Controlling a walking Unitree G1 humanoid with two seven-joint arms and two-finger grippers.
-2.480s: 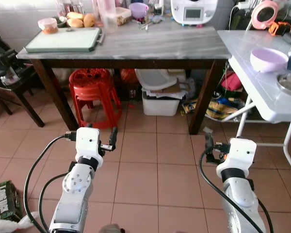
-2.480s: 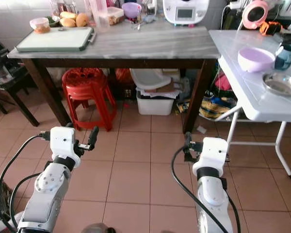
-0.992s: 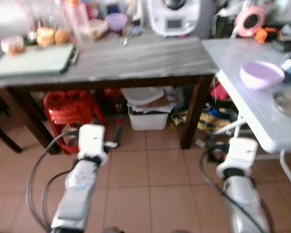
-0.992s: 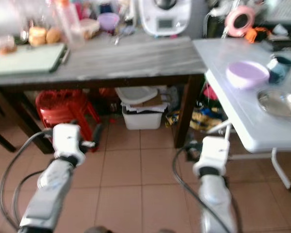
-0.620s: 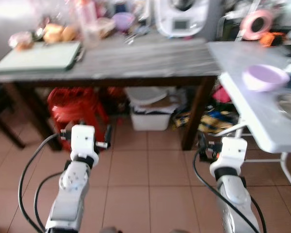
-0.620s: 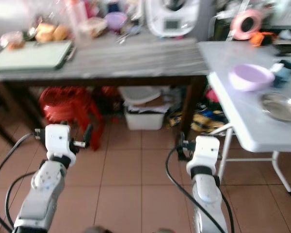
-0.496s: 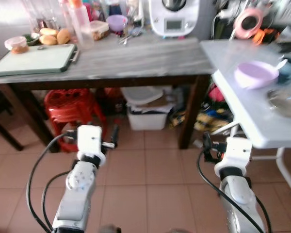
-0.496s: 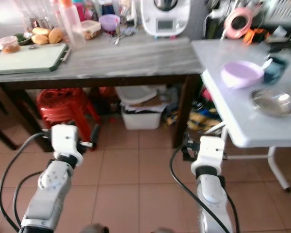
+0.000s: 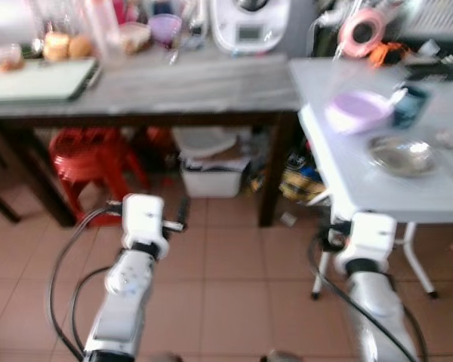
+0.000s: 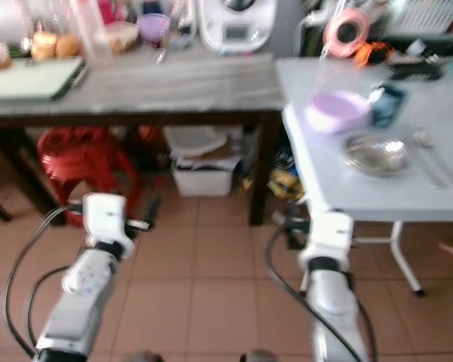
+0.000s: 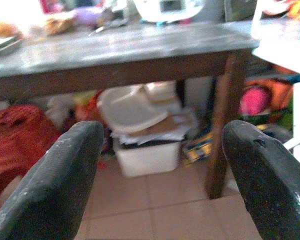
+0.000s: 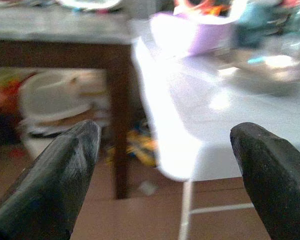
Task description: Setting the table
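A: What matters most for the robot here?

B: Everything is best placed from the white folding table (image 10: 377, 181). The long grey marble-topped table with dark legs (image 10: 158, 83) butts against its far corner; the red plastic stool (image 10: 83, 154) stands under that grey table, well apart from the white one. The table setting lies on the white top: a lilac plastic bowl (image 10: 335, 110) toward the far side, a shallow steel dish (image 10: 376, 153) just nearer than it, a dark teal cup (image 10: 385, 104) beside the bowl.

A: And the grippers?

B: Both hang empty over the tiled floor, short of the white table's near edge. The left gripper (image 11: 162, 165) has its fingers spread wide; so does the right gripper (image 12: 165, 170), which faces the table's edge, bowl and dish beyond.

A: How should the approach go?

B: Probably by squaring up to the white table before reaching, since the views are blurred. The right arm seems better placed; it is already higher than the table top.
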